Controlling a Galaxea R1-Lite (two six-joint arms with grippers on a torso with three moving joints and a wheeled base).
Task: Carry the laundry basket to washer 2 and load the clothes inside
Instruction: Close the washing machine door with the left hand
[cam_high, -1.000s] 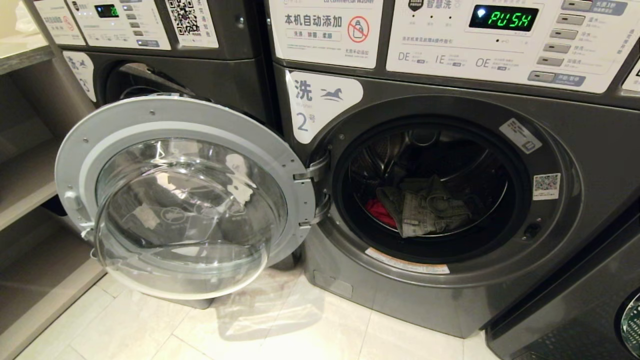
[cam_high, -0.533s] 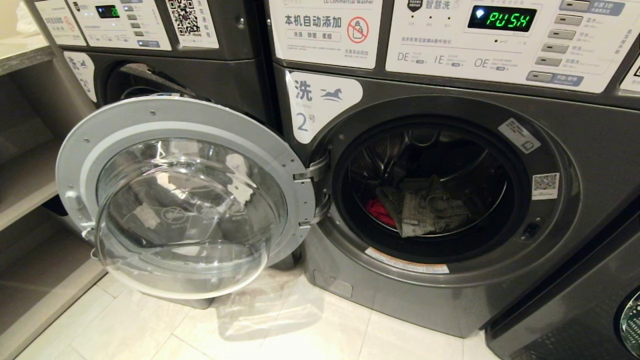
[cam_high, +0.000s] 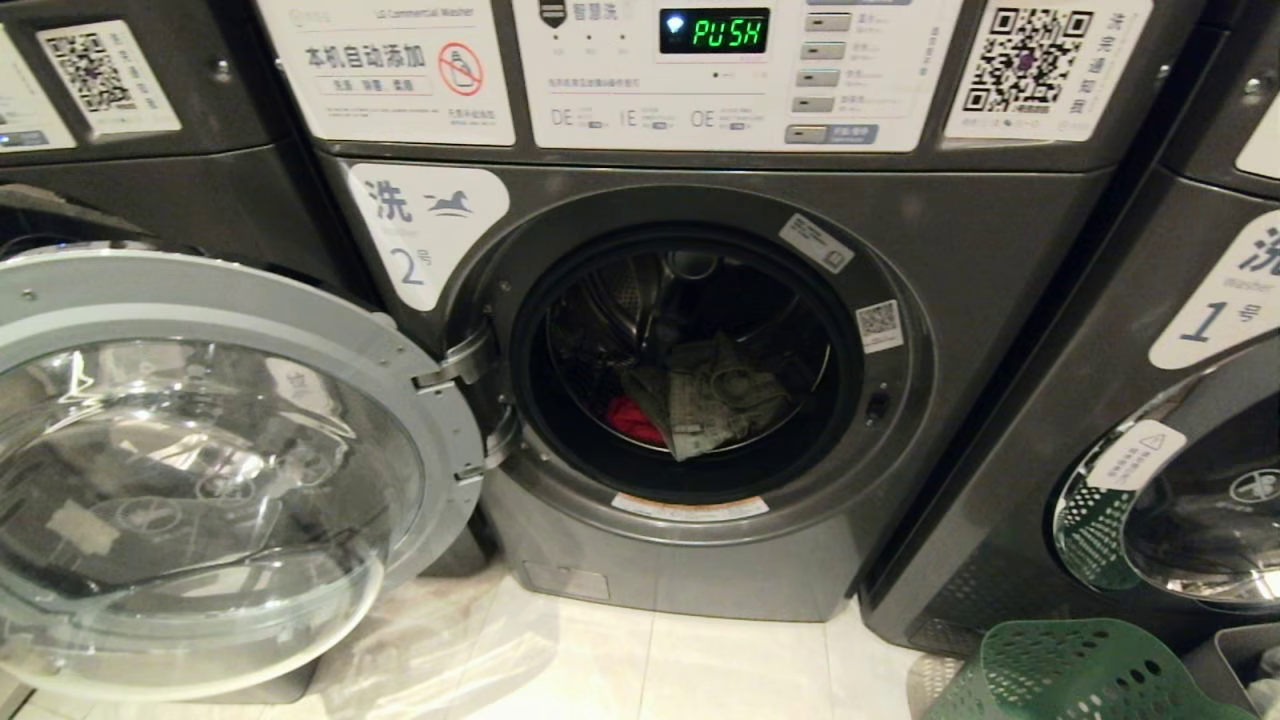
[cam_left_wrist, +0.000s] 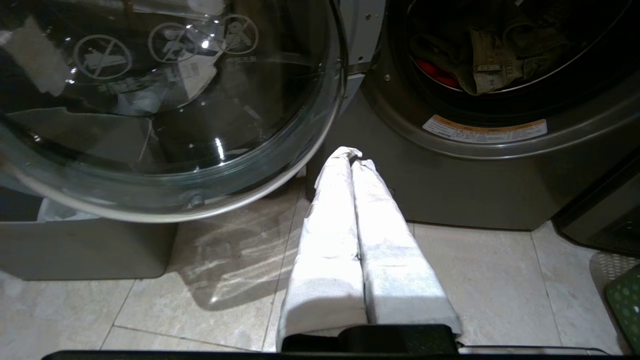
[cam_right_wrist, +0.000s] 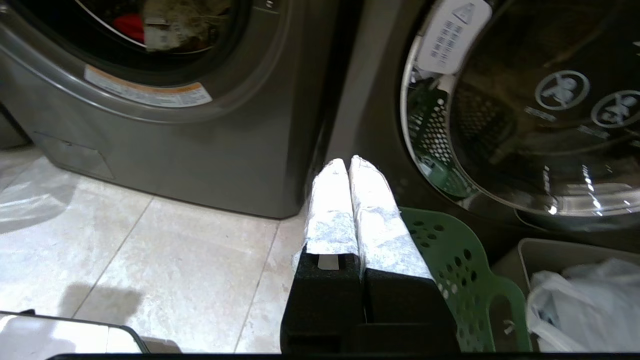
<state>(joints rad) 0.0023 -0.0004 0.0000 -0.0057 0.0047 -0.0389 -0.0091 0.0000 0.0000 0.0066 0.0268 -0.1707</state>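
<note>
Grey-green denim and a red garment (cam_high: 632, 418) lie in washer 2 (cam_high: 690, 360); basket (cam_high: 1070, 675) looks emptied. Both grippers' fingers (cam_left_wrist: 350, 200) (cam_right_wrist: 345, 200) together, idle. Next: shutting the door (cam_high: 200, 470).

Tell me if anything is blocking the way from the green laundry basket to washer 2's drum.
Nothing visible does. Washer 2 has its door swung fully open to the left, clear of the opening. The laundry basket sits on the floor to the right, with bare tile between. The clothes already lie in the drum.
</note>
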